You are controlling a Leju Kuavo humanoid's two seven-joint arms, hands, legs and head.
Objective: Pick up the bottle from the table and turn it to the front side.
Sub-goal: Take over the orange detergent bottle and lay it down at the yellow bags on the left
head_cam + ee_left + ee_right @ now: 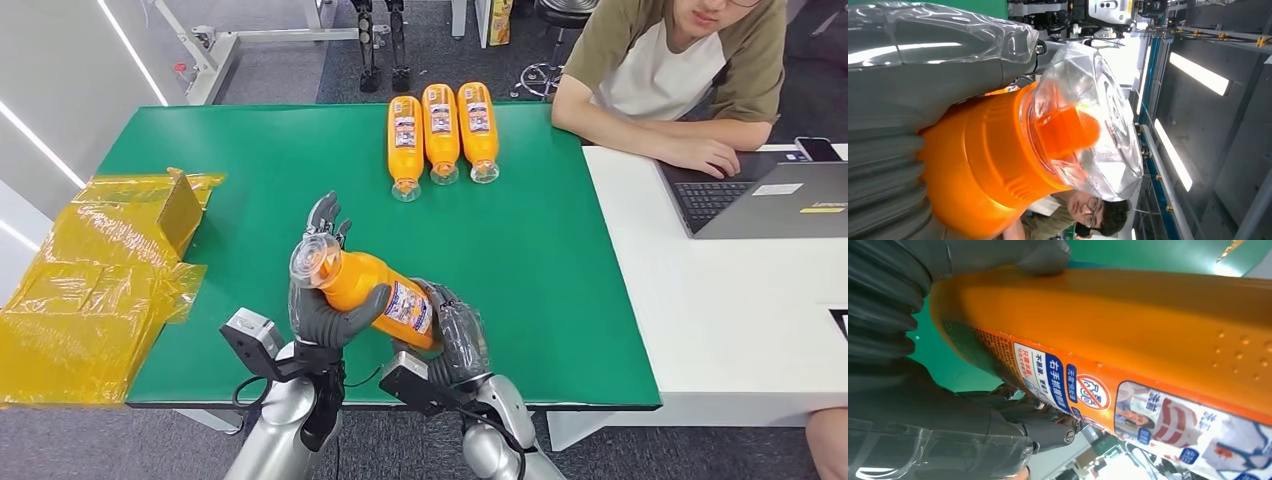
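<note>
The bottle [372, 289] is off the desk [540, 260], held slantwise between both hands above the near edge; the left hand [322, 300] takes the neck end, its thumb across the near side of the orange body and its fingers [326, 213] rising behind the clear cap [313, 260], so the cap sits just past the fingertips; the left wrist view shows the cap [1088, 130] and the orange shoulder pressed against the grey thumb; the right hand [455, 335] cups the base end, its fingers [462, 322] wrapped over the bottom beyond the label [408, 306], and the right wrist view has the printed label [1088, 390] lying just beside dark fingers curled under the body; so only the right hand is closed on the bottle, the left open and supporting the neck end, a grip that probably leaves the middle free so the body can be rolled about its long axis; the label is partly up and toward the right fingers, which suggests the turn to the front is under way or nearly done, though I cannot tell which face counts as front; well beyond the fingers three more bottles [441, 135] lie side by side, caps toward the robot; a person [680, 70] leans at a laptop [770, 200] off to the right.
</note>
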